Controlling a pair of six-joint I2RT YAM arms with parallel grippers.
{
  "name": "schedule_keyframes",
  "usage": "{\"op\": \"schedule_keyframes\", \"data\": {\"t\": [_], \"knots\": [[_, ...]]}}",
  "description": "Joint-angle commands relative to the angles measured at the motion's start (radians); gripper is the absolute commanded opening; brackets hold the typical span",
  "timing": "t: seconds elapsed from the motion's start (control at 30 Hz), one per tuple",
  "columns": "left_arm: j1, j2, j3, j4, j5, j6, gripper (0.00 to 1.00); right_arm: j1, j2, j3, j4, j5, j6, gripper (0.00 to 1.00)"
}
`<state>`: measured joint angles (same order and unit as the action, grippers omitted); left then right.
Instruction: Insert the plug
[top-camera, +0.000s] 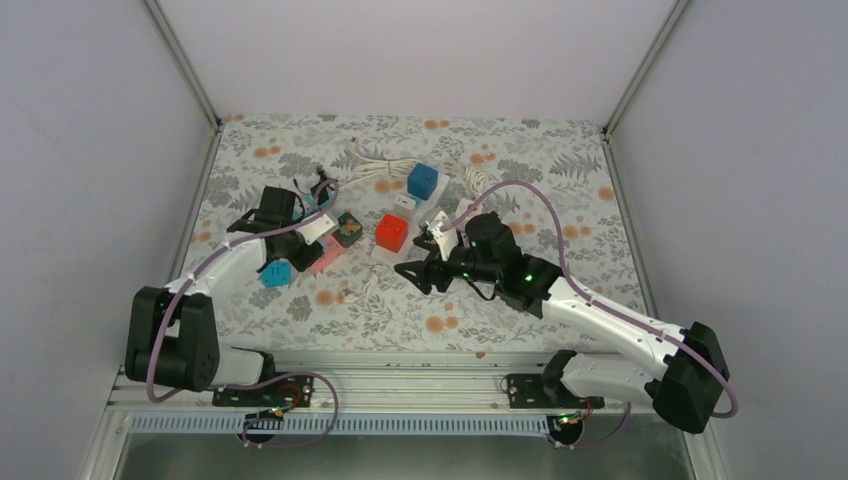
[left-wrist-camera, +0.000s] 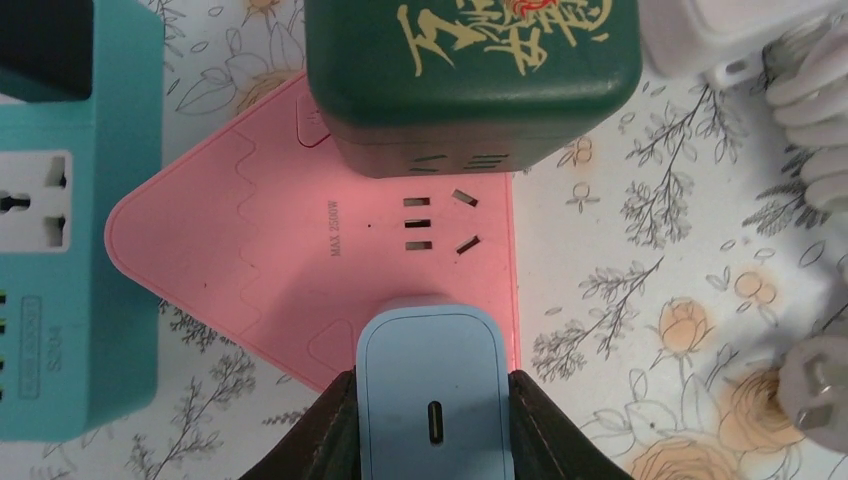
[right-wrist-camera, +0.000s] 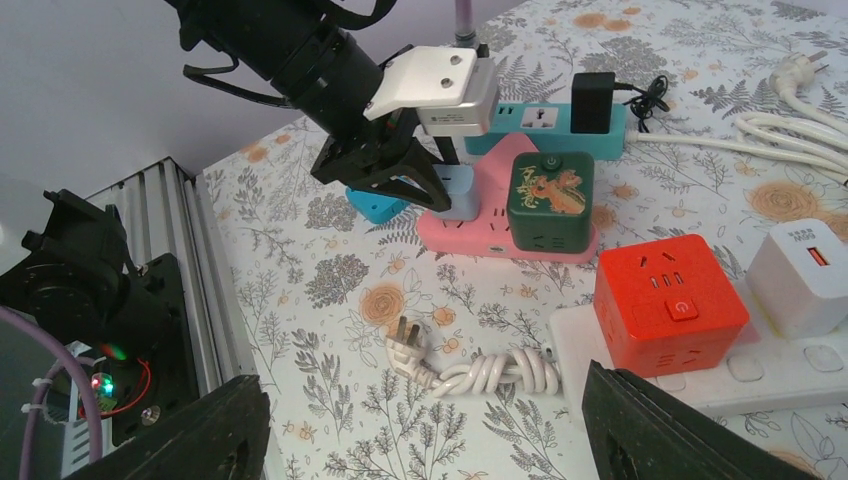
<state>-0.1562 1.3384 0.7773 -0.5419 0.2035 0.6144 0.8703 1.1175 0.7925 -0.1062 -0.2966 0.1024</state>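
Closest to left wrist cam: plug (left-wrist-camera: 430, 420), pale-blue rounded block, smooth, w/ one oval USB-C slot in the facing end. Stands upright at near corner of pink strip (left-wrist-camera: 250, 260), just short of a free socket group (three flat slots + two slanted). Prongs hidden, so can't tell if seated. Seen from right wrist cam, sits at left end of the strip w/ green cube (right-wrist-camera: 548, 195) just beside it on the same strip.

Jaws of left gripper (left-wrist-camera: 430, 385): narrowed onto plug, dark fingers (left-wrist-camera: 320, 435) flush against both its sides. Firm hold, approx. mid-body.

Jaws of right gripper (right-wrist-camera: 425, 385): spread wide, nothing between them. Hangs over table near loose plug (right-wrist-camera: 405, 335) on coiled white cord (right-wrist-camera: 495, 372), apart from both.

Count:
- 2 arms, 2 grippers.
- 3 strips: pink strip, teal strip (left-wrist-camera: 60, 250), white strip (right-wrist-camera: 790, 365).
- 3 cubes: green cube on pink strip, red cube (right-wrist-camera: 670, 300) on white strip, blue cube (top-camera: 422, 180) farther back.
- 1 white charger (right-wrist-camera: 805, 275), just beside red cube on white strip.
- 1 black adapter (right-wrist-camera: 598, 95), stuck in teal strip.
- 2 loose plugs, lying flat on floral table (right-wrist-camera: 330, 290).
- More white cord at rear of table; no. of cords unclear.
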Motion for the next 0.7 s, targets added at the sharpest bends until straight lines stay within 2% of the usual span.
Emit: {"op": "schedule_keyframes", "data": {"t": [0.0, 0.13, 0.3, 0.47, 0.67], "knots": [[-0.003, 0.051, 0.057, -0.013, 0.065, -0.068, 0.02, 0.01, 0.002, 0.013, 0.011, 0.02, -0.001, 0.81], [-0.003, 0.064, 0.051, 0.032, -0.022, -0.111, 0.03, 0.01, 0.003, 0.014, 0.013, 0.025, 0.0, 0.81], [-0.012, 0.067, -0.018, 0.055, -0.09, -0.095, 0.03, 0.01, 0.004, 0.011, 0.013, 0.033, -0.003, 0.81], [-0.029, 0.131, -0.038, 0.03, -0.185, -0.092, 0.03, 0.01, 0.009, 0.009, 0.023, 0.031, -0.003, 0.81], [-0.03, 0.157, -0.056, 0.05, -0.177, -0.085, 0.03, 0.01, 0.002, 0.011, 0.022, 0.049, 0.001, 0.8]]}}
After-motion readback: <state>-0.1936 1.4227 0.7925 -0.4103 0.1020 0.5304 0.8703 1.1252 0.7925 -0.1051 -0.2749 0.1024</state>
